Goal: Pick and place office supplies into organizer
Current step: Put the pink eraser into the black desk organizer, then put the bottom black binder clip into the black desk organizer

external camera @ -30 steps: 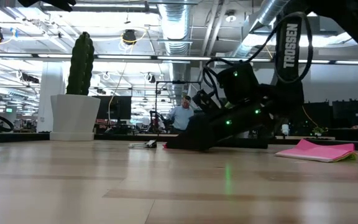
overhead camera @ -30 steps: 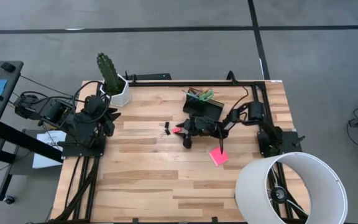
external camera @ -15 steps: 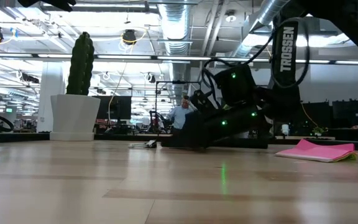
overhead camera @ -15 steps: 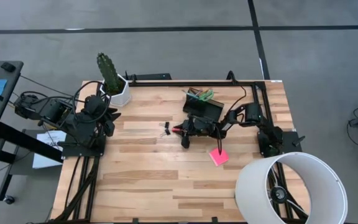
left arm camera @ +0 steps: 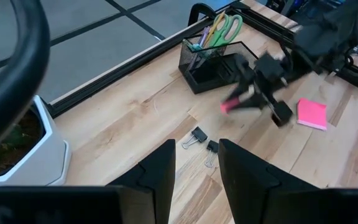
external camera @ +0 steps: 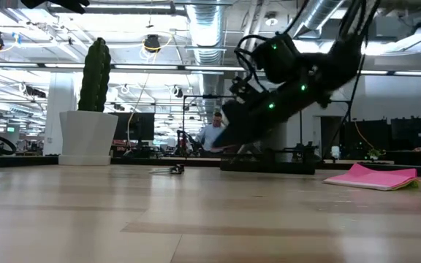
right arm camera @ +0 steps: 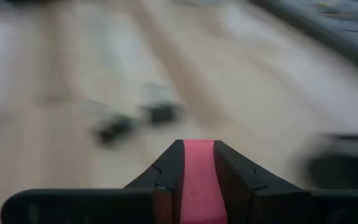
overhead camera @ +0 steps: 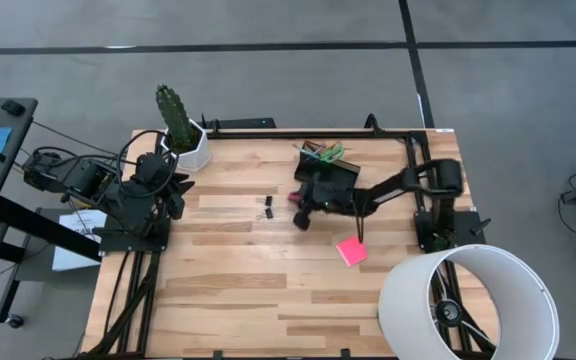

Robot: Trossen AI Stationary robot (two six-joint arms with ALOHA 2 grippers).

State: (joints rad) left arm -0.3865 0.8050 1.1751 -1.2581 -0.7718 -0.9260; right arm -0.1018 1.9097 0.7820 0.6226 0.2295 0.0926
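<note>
Pink and small, the eraser (right arm camera: 198, 177) sits clamped between the two dark fingers of the right gripper (overhead camera: 298, 205), which hangs above the table (overhead camera: 228, 290) just in front of the organizer (overhead camera: 330, 177); the low view shows that gripper (external camera: 229, 131) raised clear of the wood. The block looks light and slightly rubbery, so it should hold well under a modest squeeze and would likely bounce or roll a little if dropped rather than break. Its flat sides are the natural place to pinch, and the fingers grip it there, with a short length poking out beyond the tips. Its long axis seems to run along the line of the fingers, pointing away from the organizer toward the two binder clips (overhead camera: 268, 207) lying on the table near the middle. In the left wrist view the pink end (left arm camera: 231, 104) juts from the far gripper, aimed the same way. The organizer already holds scissors (left arm camera: 227, 26) and pens, standing upright. A pink sticky-note pad (overhead camera: 351, 251) lies flat near the white lampshade (overhead camera: 468, 300). The left gripper (left arm camera: 195, 167) waits near the cactus pot (overhead camera: 190, 148), its fingers apart and empty.
</note>
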